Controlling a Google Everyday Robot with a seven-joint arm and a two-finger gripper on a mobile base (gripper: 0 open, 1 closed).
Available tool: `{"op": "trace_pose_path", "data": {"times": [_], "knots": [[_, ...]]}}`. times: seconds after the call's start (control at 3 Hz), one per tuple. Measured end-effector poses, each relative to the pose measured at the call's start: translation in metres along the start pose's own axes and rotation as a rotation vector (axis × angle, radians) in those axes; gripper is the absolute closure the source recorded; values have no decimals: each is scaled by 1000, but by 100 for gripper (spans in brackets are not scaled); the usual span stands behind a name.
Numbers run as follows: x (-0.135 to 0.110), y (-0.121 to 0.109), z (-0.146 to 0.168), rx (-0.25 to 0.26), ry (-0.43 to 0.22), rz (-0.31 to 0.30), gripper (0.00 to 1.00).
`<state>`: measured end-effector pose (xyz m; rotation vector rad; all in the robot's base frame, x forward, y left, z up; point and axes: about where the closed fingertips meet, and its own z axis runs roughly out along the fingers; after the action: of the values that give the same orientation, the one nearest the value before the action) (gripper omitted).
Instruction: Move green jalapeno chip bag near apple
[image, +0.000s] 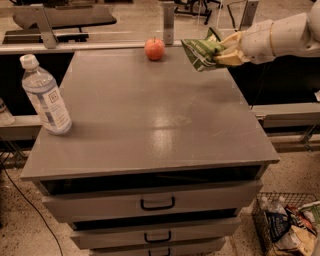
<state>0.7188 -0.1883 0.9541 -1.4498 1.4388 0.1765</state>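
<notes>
Green jalapeno chip bag (199, 52): crumpled, bright green with pale lettering; held in the air over the far right corner of the cabinet top (150, 115), tilted, with its free end pointing left.
Apple (154, 49): small, round, red-orange; sits at the far edge of the top, just left of the bag and apart from it.
Gripper (220, 51): reaches in from the right on a pale arm; its yellowish fingers are pinched closed on the bag's right end.
Water bottle (46, 96): clear with a white cap, upright near the left edge.
Drawers (157, 204): stacked below the top, with dark handles.
Wire basket (287, 227): on the floor at lower right.
</notes>
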Motion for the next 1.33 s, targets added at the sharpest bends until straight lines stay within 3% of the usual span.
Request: {"op": "trace_pose_path", "data": {"times": [0.33, 0.67, 1.0, 1.33], "knots": [[3, -10, 39, 20, -101, -31, 100], [5, -24, 70, 29, -160, -60, 100], [11, -35, 92, 24, -146, -91, 100], [21, -41, 101, 4, -75, -117, 100]]}}
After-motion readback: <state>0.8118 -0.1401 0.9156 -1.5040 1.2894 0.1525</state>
